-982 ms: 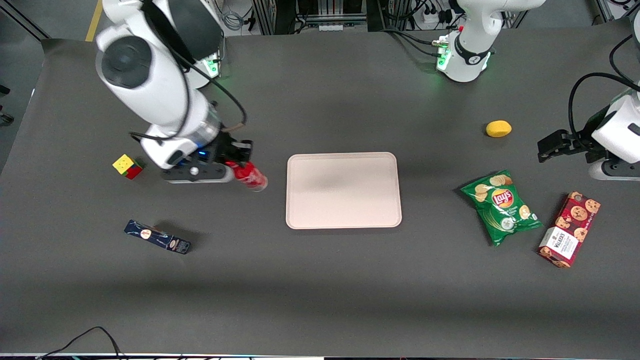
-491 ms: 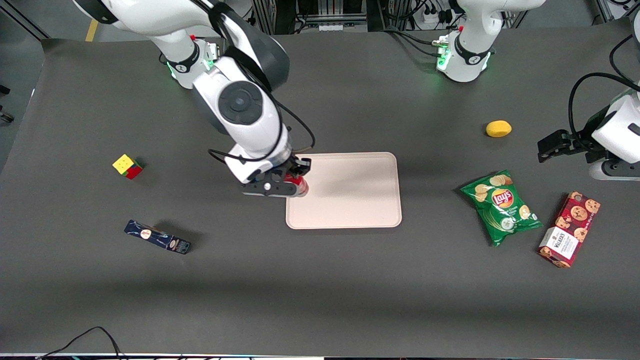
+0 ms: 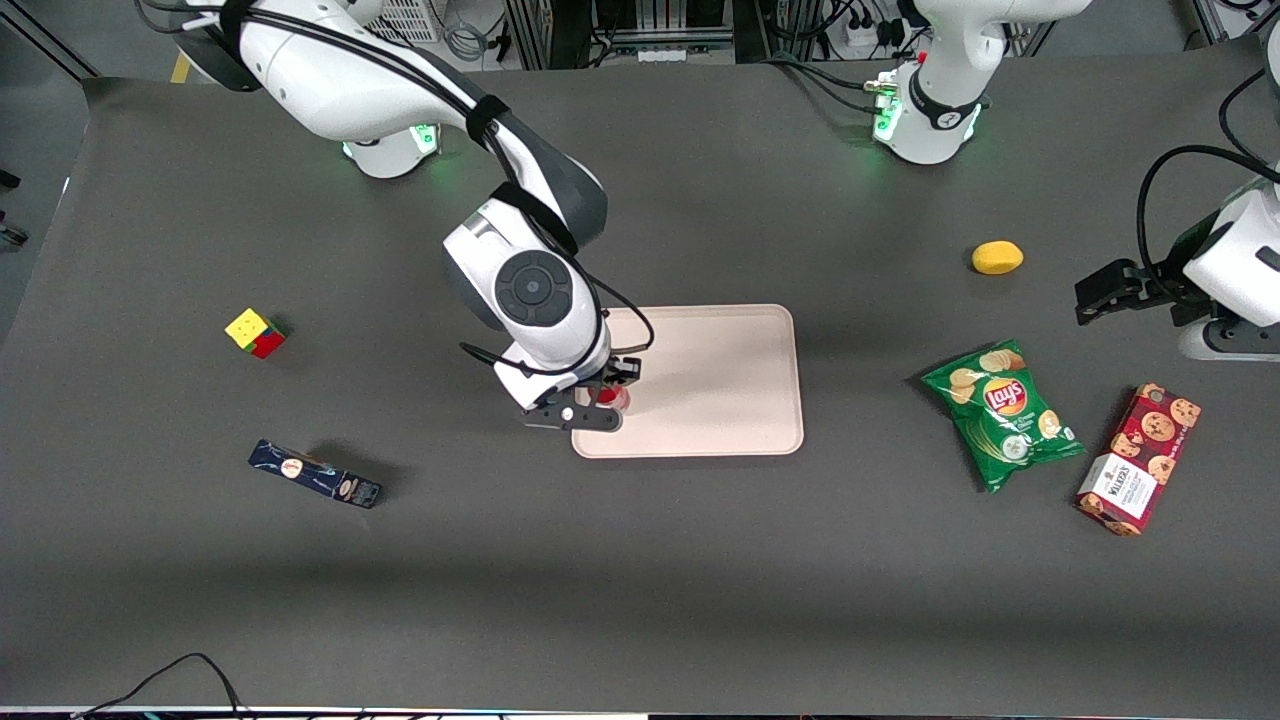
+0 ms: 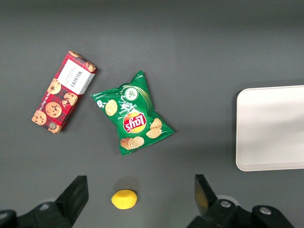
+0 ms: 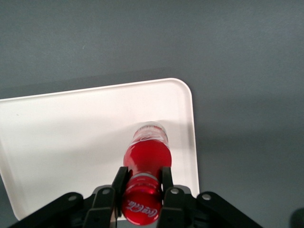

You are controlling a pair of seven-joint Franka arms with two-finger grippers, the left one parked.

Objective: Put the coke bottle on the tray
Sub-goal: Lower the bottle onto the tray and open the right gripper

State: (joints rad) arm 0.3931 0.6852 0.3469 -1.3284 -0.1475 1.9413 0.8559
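My right gripper is shut on the neck of the coke bottle, a small red bottle held upright, cap up and silvery base down. In the front view only a bit of the red bottle shows under the wrist. The bottle is over the pale pink tray, at the tray's corner nearest the front camera on the working arm's end. Whether its base touches the tray I cannot tell. The tray's edge also shows in the left wrist view.
A coloured cube and a dark blue oblong box lie toward the working arm's end. A yellow lemon, a green chip bag and a red cookie box lie toward the parked arm's end.
My gripper has carried the coke bottle from near the cube across to the tray and turned it upright over the tray's near corner, a little nearer the front camera than before.
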